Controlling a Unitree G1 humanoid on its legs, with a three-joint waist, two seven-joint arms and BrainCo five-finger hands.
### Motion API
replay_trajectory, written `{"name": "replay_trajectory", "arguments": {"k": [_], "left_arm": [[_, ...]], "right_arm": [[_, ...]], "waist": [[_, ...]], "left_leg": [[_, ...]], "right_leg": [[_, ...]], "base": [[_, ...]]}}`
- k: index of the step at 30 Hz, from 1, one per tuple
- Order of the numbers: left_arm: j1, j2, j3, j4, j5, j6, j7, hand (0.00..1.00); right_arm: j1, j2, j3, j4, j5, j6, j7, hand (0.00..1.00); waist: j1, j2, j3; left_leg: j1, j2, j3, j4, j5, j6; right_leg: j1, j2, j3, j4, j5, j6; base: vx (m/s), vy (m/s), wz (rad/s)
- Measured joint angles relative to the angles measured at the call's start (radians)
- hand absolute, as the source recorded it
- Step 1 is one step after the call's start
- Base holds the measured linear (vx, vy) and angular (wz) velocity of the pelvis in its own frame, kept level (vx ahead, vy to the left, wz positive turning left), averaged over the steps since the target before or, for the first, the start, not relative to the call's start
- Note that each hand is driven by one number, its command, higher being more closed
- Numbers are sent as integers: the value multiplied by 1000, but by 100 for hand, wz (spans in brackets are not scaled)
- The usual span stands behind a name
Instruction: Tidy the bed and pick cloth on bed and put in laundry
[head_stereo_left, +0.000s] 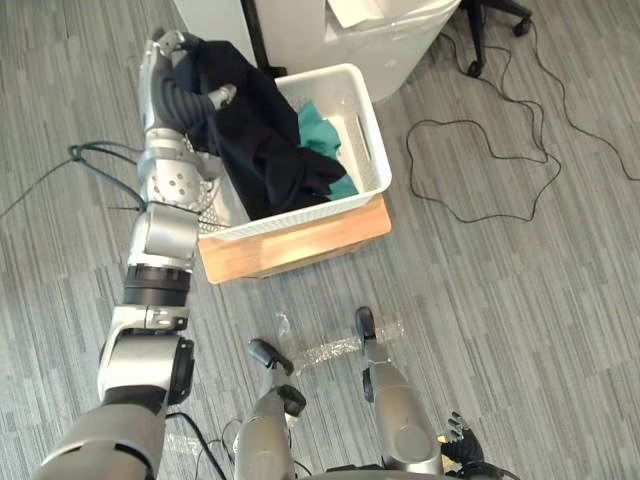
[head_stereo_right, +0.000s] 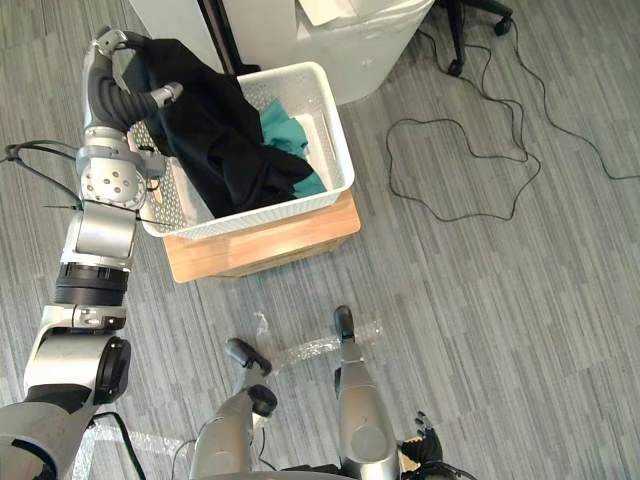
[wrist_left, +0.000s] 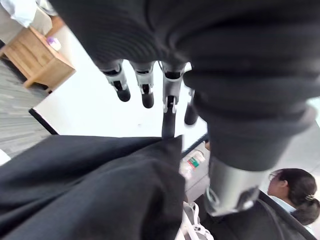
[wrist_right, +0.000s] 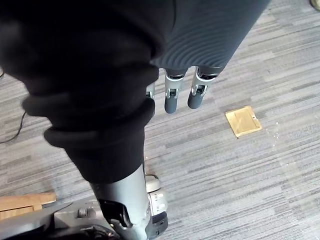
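The left hand (head_stereo_left: 165, 60) is raised over the far left corner of a white laundry basket (head_stereo_left: 374, 140); a black cloth (head_stereo_left: 255, 130) is caught between its thumb and a finger, the other fingers (wrist_left: 121, 89) nearly straight above the fabric's edge; from the hand the cloth hangs in soft, heavy folds, its lower end already lying inside the basket. The basket is rectangular, of perforated plastic with a rolled rim; below and to the right of the hand, under the black folds, 1 crumpled teal cloth (head_stereo_left: 320, 130) lies in the basket's right part. The basket stands on a low wooden box (head_stereo_left: 300, 240), whose front edge juts out past the basket's near wall. Just beyond the hand rises a white cabinet (head_stereo_left: 385, 45), close to the basket's far rim; to the right of the basket the grey striped floor (head_stereo_left: 520, 300) is open. The right hand (head_stereo_left: 458, 432) hangs low, well apart from the basket, fingers (wrist_right: 171, 97) straight and holding nothing, above bare floor near 1 square brass plate (wrist_right: 243, 121).
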Motion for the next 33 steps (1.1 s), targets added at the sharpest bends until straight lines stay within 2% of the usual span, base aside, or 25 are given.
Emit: {"name": "replay_trajectory", "arguments": {"k": [5,9,13,15,16,17,19,20,22,23,25,27,30,33], "left_arm": [[108,-34,-1,-58,-112,-29,-39,0],[234,-51,-2,-86,-149,-48,-78,0],[375,-96,13,-86,-171,-55,-83,0],[490,-151,18,-85,-205,-69,-85,0],[523,-169,23,-85,-221,-75,-87,0],[637,-230,55,-82,-270,-94,-97,0],[712,-266,71,-70,-339,-103,-106,0],[789,-303,89,-46,-425,-106,-124,0],[899,-343,94,68,-515,-105,-159,0],[929,-356,103,107,-537,-102,-173,0],[1017,-415,160,288,-582,-88,-205,0],[1054,-451,214,451,-584,-81,-212,0],[1064,-481,295,554,-593,-74,-212,0],[1046,-484,322,621,-507,-72,-208,0]], "right_arm": [[-10,-2,-1,36,-4,19,23,0],[-23,-2,-2,58,-42,24,34,0],[-27,0,-10,103,-82,32,37,0],[-27,2,-24,137,-103,43,37,0],[-27,2,-24,145,-109,45,38,0],[-27,7,-29,155,-118,49,39,0],[-27,9,-35,160,-118,51,41,0],[-28,8,-40,171,-118,52,44,0],[-24,3,-39,186,-119,61,42,0],[-24,1,-38,190,-120,64,41,0],[-15,-11,-17,193,-121,70,39,0],[-10,-15,-17,200,-118,71,39,0],[4,-20,-8,203,-85,71,34,0],[3,-41,25,231,-19,73,29,0]], "waist": [[0,-1,-1],[3,-3,-3],[6,-4,-54],[24,-3,-89],[27,-3,-96],[27,-3,-126],[28,-1,-136],[30,1,-151],[61,7,-167],[64,9,-178],[86,18,-217],[106,23,-233],[113,31,-255],[108,48,-283]], "left_leg": [[34,0,-14,0,-1,-1],[61,-1,-25,0,-4,2],[71,-1,-42,0,-4,2],[102,-2,-45,0,-4,2],[111,-2,-48,0,-4,2],[130,-2,-59,0,-10,-5],[147,-1,-71,0,-11,-6],[157,0,-73,-1,-17,-10],[193,-3,-69,0,-21,-12],[198,-4,-70,0,-22,-11],[218,-6,-69,0,-29,-17],[235,-8,-70,0,-32,-15],[239,-9,-76,0,-33,-15],[240,-13,-87,0,-33,-14]], "right_leg": [[45,-2,-20,-7,-3,-1],[81,-5,-28,-7,-11,2],[103,-7,-50,-9,-17,1],[136,-7,-51,-10,-22,0],[147,-7,-52,-10,-25,-1],[172,-8,-63,-10,-35,-1],[192,-8,-71,-6,-47,-1],[206,-7,-74,-5,-55,-7],[243,-6,-77,-5,-72,-2],[249,-6,-79,-4,-76,-4],[266,-8,-81,-4,-84,-5],[284,-9,-85,-3,-88,-6],[294,-10,-95,-5,-89,-6],[297,-12,-102,-5,-89,-6]], "base": [[-2,-20,7],[-6,-11,10],[3,-19,12],[27,-12,5],[32,-16,11],[27,-20,16],[25,-21,18],[18,-16,14],[8,-8,4],[0,0,0],[5,-9,2],[0,0,0],[-7,-16,11],[-22,-11,8]]}}
